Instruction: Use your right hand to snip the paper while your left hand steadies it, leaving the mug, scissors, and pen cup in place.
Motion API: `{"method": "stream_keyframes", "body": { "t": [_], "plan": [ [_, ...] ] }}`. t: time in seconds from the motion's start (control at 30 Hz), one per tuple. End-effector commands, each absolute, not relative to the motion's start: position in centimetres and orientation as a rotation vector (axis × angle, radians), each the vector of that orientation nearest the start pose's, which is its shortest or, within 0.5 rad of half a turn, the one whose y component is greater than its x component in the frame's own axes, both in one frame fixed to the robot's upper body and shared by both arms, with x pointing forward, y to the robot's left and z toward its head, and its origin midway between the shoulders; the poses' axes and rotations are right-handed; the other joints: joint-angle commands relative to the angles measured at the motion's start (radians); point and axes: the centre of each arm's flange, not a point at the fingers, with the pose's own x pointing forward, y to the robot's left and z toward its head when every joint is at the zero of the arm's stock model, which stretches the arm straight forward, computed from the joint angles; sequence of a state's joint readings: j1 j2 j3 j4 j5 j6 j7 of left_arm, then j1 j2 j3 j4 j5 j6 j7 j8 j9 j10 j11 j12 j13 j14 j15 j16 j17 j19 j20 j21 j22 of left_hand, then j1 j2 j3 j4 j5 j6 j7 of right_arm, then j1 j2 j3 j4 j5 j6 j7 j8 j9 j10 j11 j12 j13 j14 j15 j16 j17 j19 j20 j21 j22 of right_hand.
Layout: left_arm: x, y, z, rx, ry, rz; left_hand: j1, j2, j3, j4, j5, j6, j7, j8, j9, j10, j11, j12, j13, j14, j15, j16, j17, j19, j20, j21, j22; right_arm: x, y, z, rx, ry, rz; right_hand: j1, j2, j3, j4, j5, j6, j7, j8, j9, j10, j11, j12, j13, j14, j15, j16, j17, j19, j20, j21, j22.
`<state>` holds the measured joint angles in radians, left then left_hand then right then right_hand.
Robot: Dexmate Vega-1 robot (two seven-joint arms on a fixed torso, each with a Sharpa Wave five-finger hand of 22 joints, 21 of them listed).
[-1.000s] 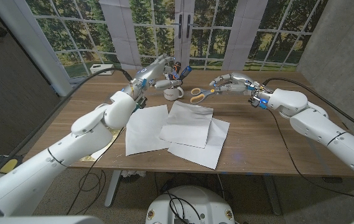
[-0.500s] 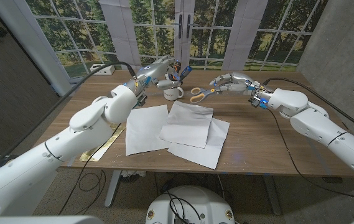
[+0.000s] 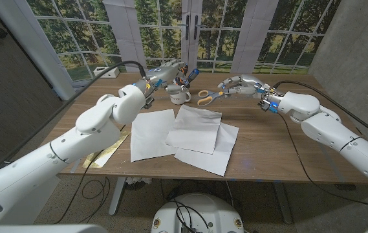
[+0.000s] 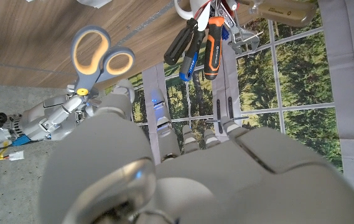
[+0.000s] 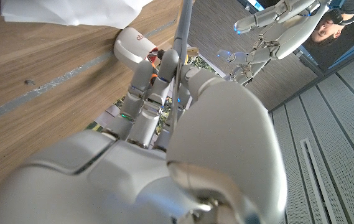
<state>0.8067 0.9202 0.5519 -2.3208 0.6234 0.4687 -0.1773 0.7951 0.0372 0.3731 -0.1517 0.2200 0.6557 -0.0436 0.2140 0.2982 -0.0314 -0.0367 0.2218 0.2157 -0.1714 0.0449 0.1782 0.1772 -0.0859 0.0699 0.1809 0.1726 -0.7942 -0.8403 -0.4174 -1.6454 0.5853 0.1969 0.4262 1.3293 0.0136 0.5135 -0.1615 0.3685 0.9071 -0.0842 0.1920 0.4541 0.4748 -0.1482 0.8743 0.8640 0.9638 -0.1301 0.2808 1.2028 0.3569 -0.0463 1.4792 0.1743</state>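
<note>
You are at the pick-up step: your right hand (image 3: 237,86) holds the scissors (image 3: 205,98), fingers closed on the blades. Your left hand (image 3: 164,73), fingers apart, hovers far from the paper (image 3: 195,128); next bring it down there.

We see the far middle of the worktop (image 3: 268,155) crowded: the mug (image 3: 181,97), bristling with tool handles, and the scissors (image 3: 206,98) lie close together, with the left hand (image 3: 165,72) hovering on one side and the right hand (image 3: 238,85) at the blades on the other. The overlapping paper sheets (image 3: 184,134) cover the centre. We find bare wood on the right side and along the near edge.
</note>
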Motion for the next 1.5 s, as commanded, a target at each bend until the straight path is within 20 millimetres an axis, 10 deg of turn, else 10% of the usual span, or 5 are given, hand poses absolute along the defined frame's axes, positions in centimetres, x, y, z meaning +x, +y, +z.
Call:
{"method": "stream_keyframes", "body": {
  "t": [0.03,1.5],
  "plan": [
    [47.0,14.9,9.8,1.535,-0.782,0.042,0.01,0.008,0.006,-0.003,-0.002,-0.002,-0.008,-0.005,-0.001,0.004,0.0,0.003,0.001,-0.104,0.002,0.008,0.001,-0.001,0.004,0.005,-0.001,57.1,-25.4,5.6,-0.479,-0.658,0.701,0.005,0.006,0.007,0.0,-0.001,0.002,0.0,0.0,0.003,-0.002,0.001,0.002,0.003,-0.01,-0.105,0.0,0.003,-0.004,-0.102,0.004,0.003],
    [48.3,11.5,8.7,1.622,-0.817,-0.004,0.011,0.009,-0.006,-0.001,-0.031,0.005,-0.004,-0.008,-0.021,0.007,-0.002,0.009,0.001,-0.104,-0.003,0.007,0.001,0.002,-0.008,0.007,-0.001,56.9,-25.2,5.4,-0.458,-0.665,0.712,0.007,0.012,0.007,0.0,-0.014,0.002,0.0,0.0,0.0,-0.002,0.0,0.0,0.001,-0.011,-0.105,0.003,0.002,-0.009,-0.1,0.005,0.003]
  ]
}}
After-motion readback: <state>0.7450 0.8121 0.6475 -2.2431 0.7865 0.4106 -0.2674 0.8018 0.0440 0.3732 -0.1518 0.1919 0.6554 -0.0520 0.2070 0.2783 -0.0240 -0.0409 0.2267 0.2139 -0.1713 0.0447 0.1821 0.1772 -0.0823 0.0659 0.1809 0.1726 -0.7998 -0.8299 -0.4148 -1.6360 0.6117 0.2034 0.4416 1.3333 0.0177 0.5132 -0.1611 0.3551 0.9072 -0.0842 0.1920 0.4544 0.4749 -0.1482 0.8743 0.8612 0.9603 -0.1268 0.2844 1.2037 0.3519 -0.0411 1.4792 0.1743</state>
